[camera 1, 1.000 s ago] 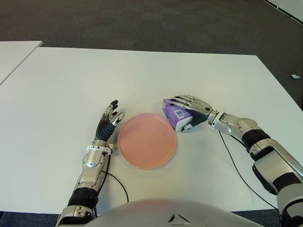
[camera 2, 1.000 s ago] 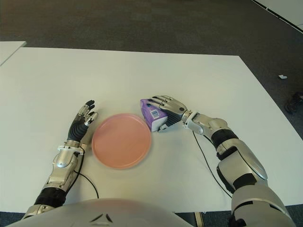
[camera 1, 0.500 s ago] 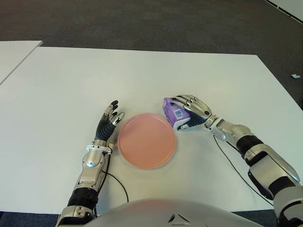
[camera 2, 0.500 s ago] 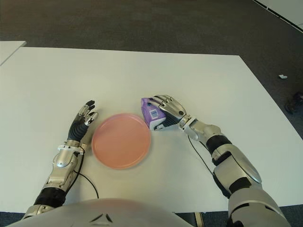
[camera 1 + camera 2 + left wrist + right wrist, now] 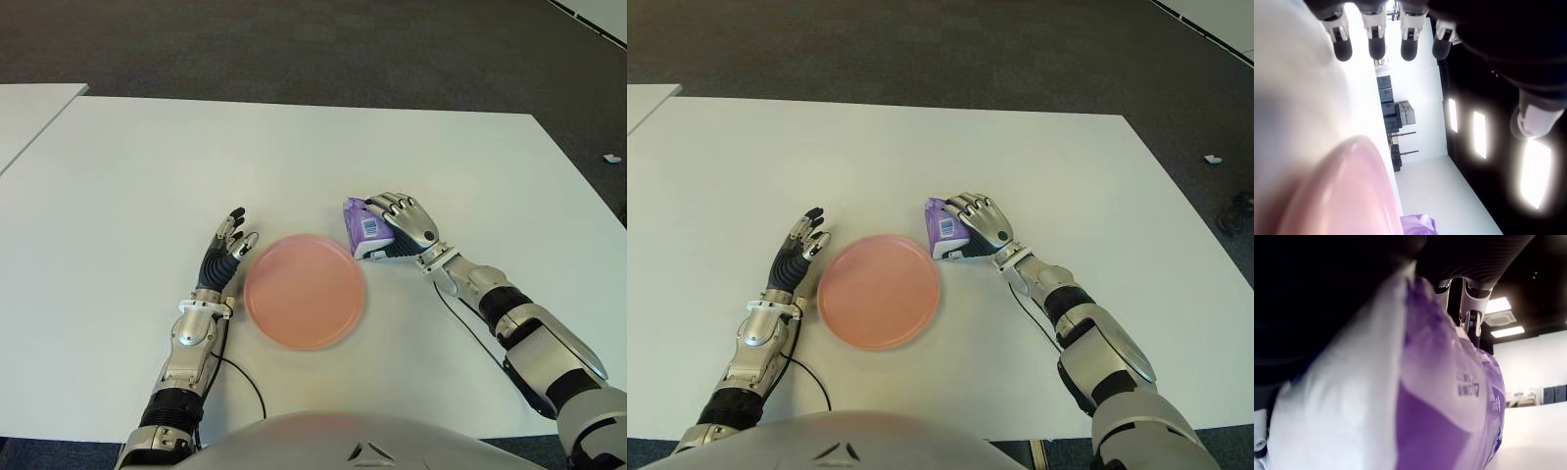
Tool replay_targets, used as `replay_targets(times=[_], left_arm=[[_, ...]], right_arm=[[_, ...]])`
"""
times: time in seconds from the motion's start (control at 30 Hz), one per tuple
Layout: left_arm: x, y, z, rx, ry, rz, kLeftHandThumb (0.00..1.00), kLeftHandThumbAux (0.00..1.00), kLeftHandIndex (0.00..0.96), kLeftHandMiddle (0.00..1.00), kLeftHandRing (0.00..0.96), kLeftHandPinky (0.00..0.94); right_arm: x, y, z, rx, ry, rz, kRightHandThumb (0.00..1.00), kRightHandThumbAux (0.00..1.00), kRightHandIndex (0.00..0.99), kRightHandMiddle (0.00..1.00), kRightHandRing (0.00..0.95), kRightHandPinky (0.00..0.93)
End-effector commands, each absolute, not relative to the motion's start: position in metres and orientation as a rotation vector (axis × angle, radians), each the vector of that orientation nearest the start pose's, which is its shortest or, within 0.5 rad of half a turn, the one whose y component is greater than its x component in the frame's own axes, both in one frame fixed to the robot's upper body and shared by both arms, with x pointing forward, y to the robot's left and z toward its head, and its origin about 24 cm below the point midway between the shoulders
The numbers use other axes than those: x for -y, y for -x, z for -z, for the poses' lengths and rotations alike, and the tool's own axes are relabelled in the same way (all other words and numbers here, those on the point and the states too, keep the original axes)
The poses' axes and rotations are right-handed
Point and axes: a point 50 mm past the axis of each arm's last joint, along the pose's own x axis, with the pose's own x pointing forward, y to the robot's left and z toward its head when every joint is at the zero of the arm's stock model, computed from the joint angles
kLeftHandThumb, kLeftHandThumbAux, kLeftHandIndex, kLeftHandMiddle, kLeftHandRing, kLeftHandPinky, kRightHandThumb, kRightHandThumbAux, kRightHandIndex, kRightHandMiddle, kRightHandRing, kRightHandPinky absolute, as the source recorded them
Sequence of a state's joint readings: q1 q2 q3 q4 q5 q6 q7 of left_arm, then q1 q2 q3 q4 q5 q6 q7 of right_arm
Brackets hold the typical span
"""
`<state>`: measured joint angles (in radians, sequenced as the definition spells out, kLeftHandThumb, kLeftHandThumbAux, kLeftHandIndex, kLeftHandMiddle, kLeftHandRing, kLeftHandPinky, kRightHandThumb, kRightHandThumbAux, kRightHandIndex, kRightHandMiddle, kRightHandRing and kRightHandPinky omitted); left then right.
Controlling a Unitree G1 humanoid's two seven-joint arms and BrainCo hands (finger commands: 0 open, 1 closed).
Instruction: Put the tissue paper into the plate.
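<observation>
Eye views: the right robot hand (image 5: pixel 402 223) is clenched around the tissue pack (image 5: pixel 364 229), which sits just beside the plate's (image 5: pixel 304 291) far right rim, seemingly on or barely off the desk (image 5: pixel 294 157). The grasp looks made; next, I judge, comes a lift and a short carry left over the plate, then release. The plate holds nothing. The left robot hand (image 5: pixel 227 253) shows left of the plate, fingers relaxed, grasping nothing.

Left wrist view: straight fingertips (image 5: pixel 1376 46), pink plate rim (image 5: pixel 1347 196) close by.

Right wrist view: the purple-and-white pack (image 5: pixel 1415 396) fills the palm.
</observation>
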<state>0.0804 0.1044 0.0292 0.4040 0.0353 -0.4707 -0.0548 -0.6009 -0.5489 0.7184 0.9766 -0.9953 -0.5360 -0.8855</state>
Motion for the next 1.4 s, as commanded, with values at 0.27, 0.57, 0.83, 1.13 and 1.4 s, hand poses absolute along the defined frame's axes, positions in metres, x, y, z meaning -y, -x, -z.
replay_targets(times=[0.27,0.57,0.83,1.13,1.4], left_arm=[[-0.183,-0.200,0.045,-0.166,-0.118,0.005,0.000,0.431,0.000,0.000,0.000,0.000],[-0.182,-0.200,0.043,-0.146,-0.131,0.003,0.000,0.427,0.000,0.000,0.000,0.000],[-0.182,-0.202,0.042,-0.136,-0.138,0.008,0.000,0.426,0.000,0.000,0.000,0.000],[-0.181,-0.204,0.042,-0.145,-0.128,0.010,0.000,0.417,0.000,0.000,0.000,0.000],[-0.181,-0.207,0.041,-0.152,-0.128,0.019,0.000,0.409,0.000,0.000,0.000,0.000]], right_arm=[[0.187,-0.291,0.001,0.582,1.493,-0.414,0.750,0.708,0.440,0.845,0.843,0.854],[0.186,-0.290,0.002,0.570,1.452,-0.418,0.750,0.708,0.440,0.847,0.844,0.850],[0.185,-0.290,0.001,0.570,1.436,-0.417,0.751,0.708,0.440,0.852,0.850,0.858],[0.184,-0.300,-0.019,0.623,1.410,-0.375,0.750,0.708,0.440,0.853,0.848,0.849],[0.185,-0.316,-0.048,0.684,1.352,-0.269,0.749,0.709,0.440,0.861,0.853,0.845]])
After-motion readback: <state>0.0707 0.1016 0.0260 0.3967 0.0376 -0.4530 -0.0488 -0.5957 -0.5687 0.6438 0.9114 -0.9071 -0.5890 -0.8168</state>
